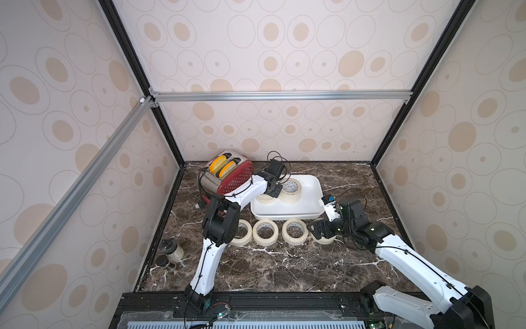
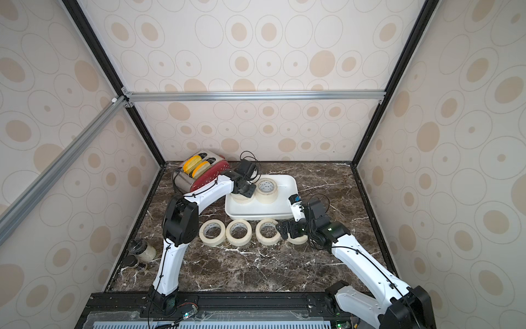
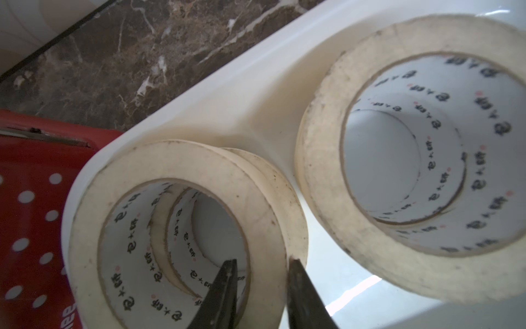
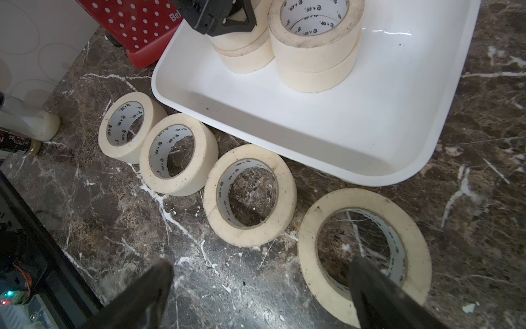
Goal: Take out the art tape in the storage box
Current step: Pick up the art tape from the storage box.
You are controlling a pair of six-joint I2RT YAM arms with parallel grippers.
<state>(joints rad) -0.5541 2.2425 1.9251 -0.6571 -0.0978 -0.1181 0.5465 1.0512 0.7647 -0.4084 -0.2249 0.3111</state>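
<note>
The white storage box (image 1: 313, 199) (image 2: 286, 200) sits mid-table. It holds two stacks of two cream art tape rolls. My left gripper (image 1: 274, 190) (image 3: 263, 260) reaches into the box and is closing on the wall of the left stack's top roll (image 3: 176, 162), one finger inside its core and one against its outside. The other stack (image 1: 291, 191) (image 3: 327, 159) stands beside it. Several rolls lie flat in a row on the marble in front of the box (image 1: 266, 232) (image 4: 250, 196). My right gripper (image 1: 317, 230) (image 4: 262, 260) hangs open over the rightmost roll (image 4: 364, 199), holding nothing.
A red polka-dotted toaster (image 1: 227, 176) with yellow slices stands right behind the box's left corner. Two small jars (image 1: 170, 250) stand by the left wall. Patterned walls close in the table on three sides.
</note>
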